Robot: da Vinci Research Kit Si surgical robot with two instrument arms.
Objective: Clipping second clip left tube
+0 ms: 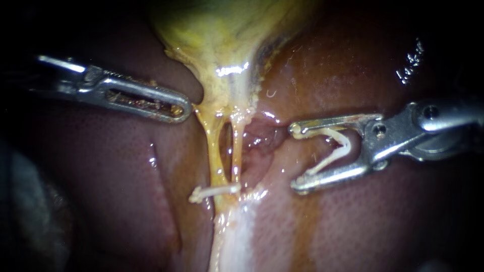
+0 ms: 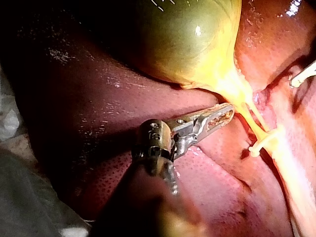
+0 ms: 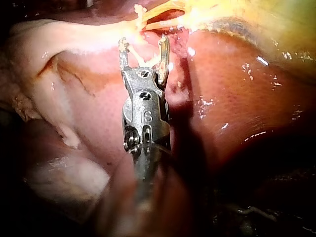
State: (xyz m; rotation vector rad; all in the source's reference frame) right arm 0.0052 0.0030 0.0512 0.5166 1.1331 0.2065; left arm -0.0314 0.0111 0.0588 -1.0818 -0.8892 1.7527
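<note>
The left instrument (image 1: 184,108) comes in over the dark red liver (image 1: 101,176). Its two slotted jaws lie pressed together. The tip grips a bit of tissue at the left edge of the gallbladder's narrow yellow neck. The left wrist view shows the same contact.

The gallbladder (image 1: 222,40) hangs in the middle, yellow-green and wet, and it narrows downward. From its neck two thin yellow tubes run down side by side, with a small gap between them. The left tube (image 1: 214,151) is a little thicker, and the right tube (image 1: 236,151) lies just beside it. Near their lower end a closed clip (image 1: 217,191), white in colour, lies across them. Its free end sticks out to the left of the left tube. I cannot tell if it pinches one tube or both. Above this clip the left tube is bare.

To the right of the tubes there is a pink hollow in the liver, and then the right instrument (image 1: 298,158). Its jaws stand wide apart and grasp an open clip (image 1: 338,148), white and bent like a V. One leg lies along each jaw, and the bend points back toward the hinge. The jaw tips point toward the tubes but are apart from them, so the open clip is not around the left tube. In the right wrist view the tubes lie just ahead of the spread jaws.
</note>
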